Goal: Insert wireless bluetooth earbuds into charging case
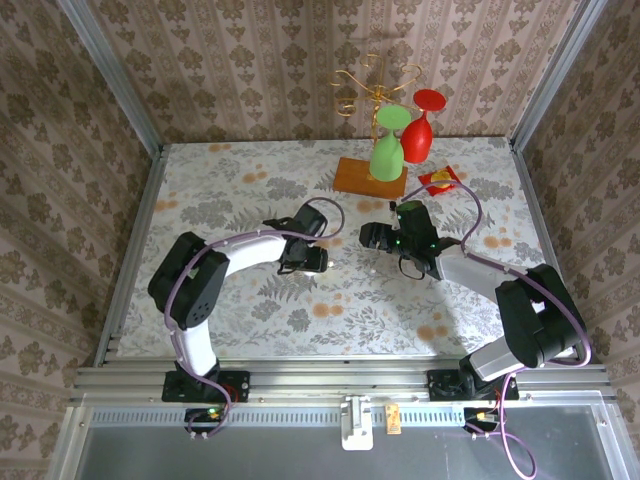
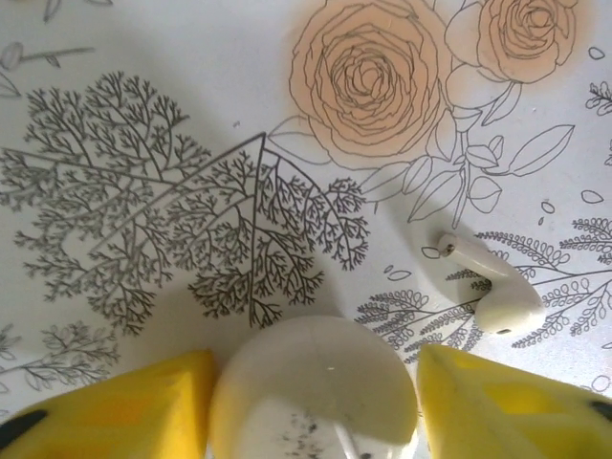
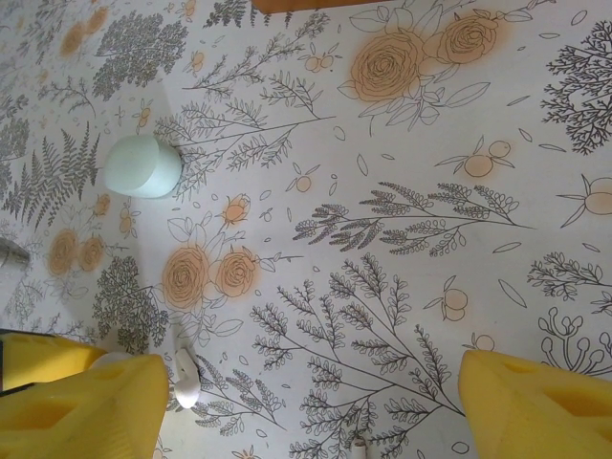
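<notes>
Your loose white earbud [image 2: 488, 287] lies on its side on the patterned counter [image 2: 191, 76], untouched by either pincer. Just beside it sits the white case [image 2: 316, 378], its near half cut off by the bottom edge of the left wrist view. A thin stem-like shape shows inside the case, but you cannot tell whether that is a second bud seated there. The left pincer [image 2: 316, 359] grips that case, with its yellow fingers [image 2: 115, 411] against both flanks and no gap you can see.

From the right wrist, the earbud [image 3: 185, 378] lies just beside one yellow finger [image 3: 86, 402] of the right pincer [image 3: 314, 368]. Its jaws stand wide with nothing gripped between them. Well apart from the earbud, a mint case [image 3: 142, 164] rests on the counter. A small pale tip [image 3: 359, 445] on the other side of the earbud is cropped at the frame's bottom edge, too little of it for you to name.
</notes>
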